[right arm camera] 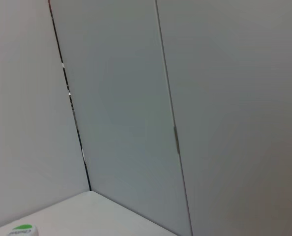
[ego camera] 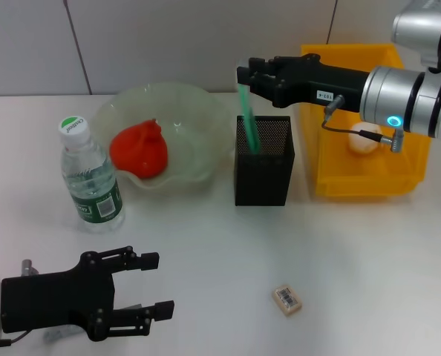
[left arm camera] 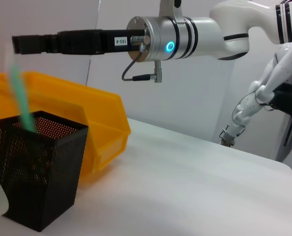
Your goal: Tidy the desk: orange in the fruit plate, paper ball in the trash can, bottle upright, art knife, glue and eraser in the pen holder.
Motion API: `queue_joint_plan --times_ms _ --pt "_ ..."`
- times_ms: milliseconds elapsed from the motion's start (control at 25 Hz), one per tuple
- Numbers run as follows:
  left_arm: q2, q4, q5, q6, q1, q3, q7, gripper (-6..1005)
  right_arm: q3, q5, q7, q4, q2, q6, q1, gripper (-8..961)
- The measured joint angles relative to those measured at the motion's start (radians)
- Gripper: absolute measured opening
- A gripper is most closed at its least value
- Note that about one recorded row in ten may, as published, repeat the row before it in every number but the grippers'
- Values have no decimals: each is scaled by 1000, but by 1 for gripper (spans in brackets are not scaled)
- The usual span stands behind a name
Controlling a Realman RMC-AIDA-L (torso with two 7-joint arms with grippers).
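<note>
My right gripper [ego camera: 244, 76] hovers just above the black mesh pen holder [ego camera: 263, 167]. A green art knife [ego camera: 247, 119] slants from the gripper's tip down into the holder; the left wrist view shows the knife [left arm camera: 22, 98] and the holder [left arm camera: 38, 172] too. The orange [ego camera: 139, 150] lies in the glass fruit plate [ego camera: 198, 111]. The bottle [ego camera: 90, 174] stands upright to the left of the plate. A white paper ball [ego camera: 364, 143] rests in the yellow trash can [ego camera: 369, 182]. The eraser [ego camera: 288, 300] lies on the table near the front. My left gripper [ego camera: 155, 285] is open at the front left. The glue is out of view.
The white table [ego camera: 206, 252] meets a grey panelled wall [ego camera: 168, 37] behind the plate and the bin. In the right wrist view only that wall [right arm camera: 185, 98], the table's corner and the bottle's white and green cap [right arm camera: 22, 229] show.
</note>
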Motion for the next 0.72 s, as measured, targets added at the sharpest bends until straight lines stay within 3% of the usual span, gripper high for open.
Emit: queue_joint_plan --times_ms 120,560,720 --pt "1 0 0 1 0 0 0 809 0 1 0 0 0 0 -4 183" --pt "4 0 1 9 1 -2 0 809 3 6 -1 -4 0 -3 -16 586" --pt "6 0 2 10 1 -3 0 809 6 35 -1 -7 0 -10 -19 664"
